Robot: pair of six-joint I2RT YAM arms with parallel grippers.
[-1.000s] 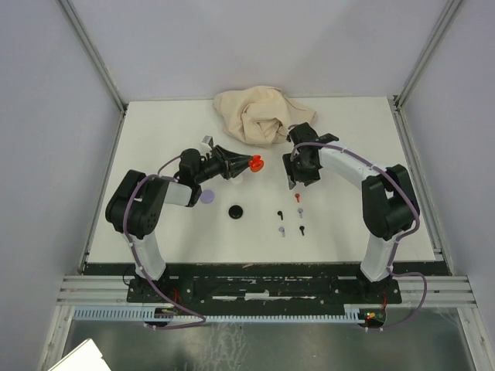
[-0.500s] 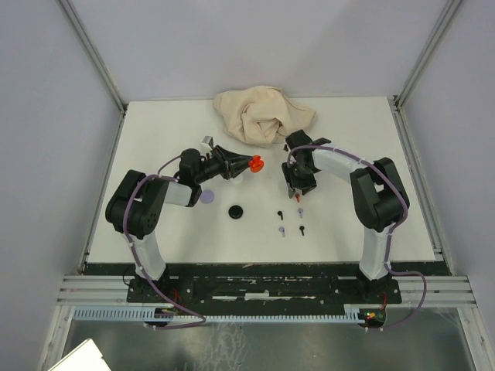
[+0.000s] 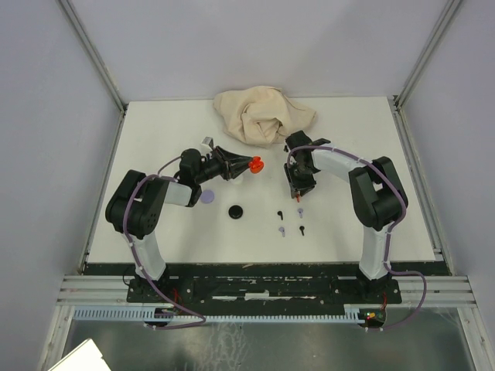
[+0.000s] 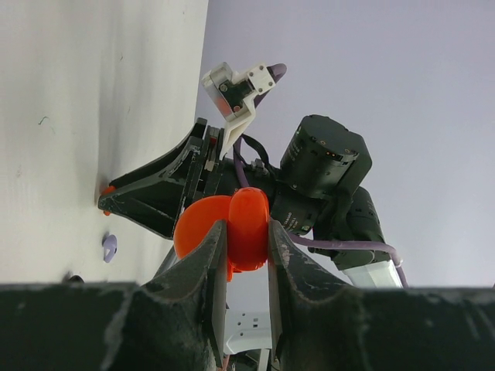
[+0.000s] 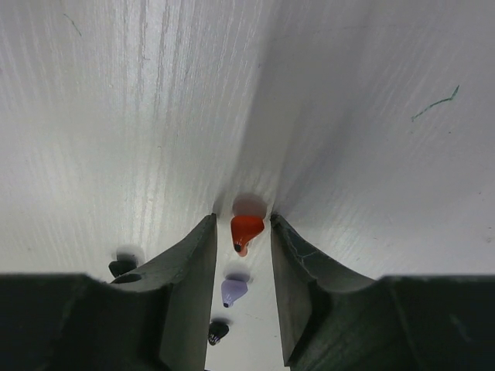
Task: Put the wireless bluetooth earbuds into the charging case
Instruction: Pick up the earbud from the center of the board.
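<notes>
Right claw (image 5: 242,224), jaws apart, is straddling the red earbud (image 5: 246,229); left claw (image 4: 246,236) is clamping the red charging case (image 4: 193,232). Pinching off-centre is likely risking flicking the earbud away.

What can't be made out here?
- Inside of the red case: left wrist view, left jaws cover its lower half.
- One black earbud: right wrist view, half behind a jaw.
- Any white earbuds: top view, lost against the white table.
- Anything under the cloth: top view.
</notes>
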